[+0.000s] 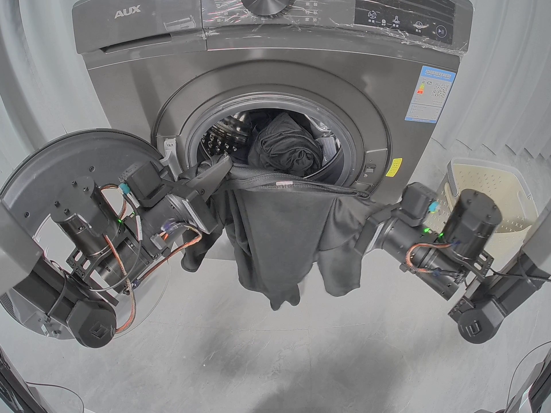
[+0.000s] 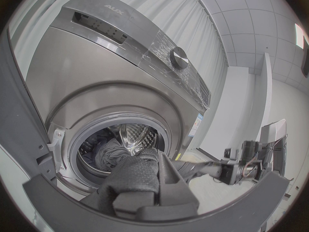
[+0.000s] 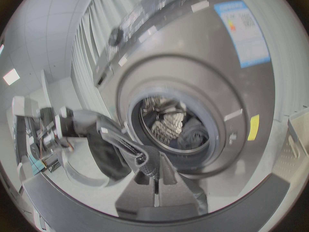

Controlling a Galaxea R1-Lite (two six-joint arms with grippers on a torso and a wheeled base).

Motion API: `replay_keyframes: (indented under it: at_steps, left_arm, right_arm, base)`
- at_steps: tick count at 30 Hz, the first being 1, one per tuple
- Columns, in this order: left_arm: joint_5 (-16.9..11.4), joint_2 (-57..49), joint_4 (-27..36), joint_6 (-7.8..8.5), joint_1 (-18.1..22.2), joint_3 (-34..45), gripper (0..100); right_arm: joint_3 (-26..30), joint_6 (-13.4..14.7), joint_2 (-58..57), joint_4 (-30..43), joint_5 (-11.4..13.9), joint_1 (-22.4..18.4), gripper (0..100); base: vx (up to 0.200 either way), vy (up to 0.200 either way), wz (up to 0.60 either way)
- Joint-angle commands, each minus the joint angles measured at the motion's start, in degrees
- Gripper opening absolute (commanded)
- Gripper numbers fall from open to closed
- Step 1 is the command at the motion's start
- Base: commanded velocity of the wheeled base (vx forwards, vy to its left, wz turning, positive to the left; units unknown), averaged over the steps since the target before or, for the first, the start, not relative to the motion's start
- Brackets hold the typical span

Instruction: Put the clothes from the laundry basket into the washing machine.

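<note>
A grey curtain [image 1: 505,58] is hung behind, and a pale floor [image 1: 287,362] is seen below. A dark grey piece of clothing [image 1: 275,230] is held stretched across the front of the washing machine [image 1: 143,81], just under its round mouth. One end is pinched tight by the left gripper [image 1: 217,170], the other by the right gripper [image 3: 156,174]. A dark bundle of clothes [image 1: 285,144] is packed in the drum [image 1: 227,136]. A cream laundry basket [image 1: 505,190] is set to the machine's right.
</note>
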Motion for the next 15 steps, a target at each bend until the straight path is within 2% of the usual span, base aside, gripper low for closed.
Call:
replay_keyframes:
  at_steps: [1, 6, 12, 15]
  left_arm:
    - [0.05, -1.47, -0.12, 0.19, -0.93, 1.38, 0]
    - [0.05, -4.19, -0.04, 0.28, -1.19, 1.38, 0]
    - [0.14, -5.51, -0.04, 0.28, -0.75, 1.73, 0]
    - [0.22, -5.6, -0.04, 0.28, -1.1, 1.56, 0]
  right_arm:
    - [3.27, 0.61, -5.58, -2.54, 0.68, -0.72, 0]
    - [0.02, 0.17, -7.16, -2.19, 0.06, -0.19, 0]
    - [-2.62, 0.17, -7.42, -2.27, 0.06, -1.69, 0]
    - [-2.97, 0.17, -7.42, -2.27, -1.17, -1.69, 0]
  base:
    - [0.0, 0.0, 0.0]
    - [0.0, 0.0, 0.0]
    - [0.0, 0.0, 0.0]
    - [0.0, 0.0, 0.0]
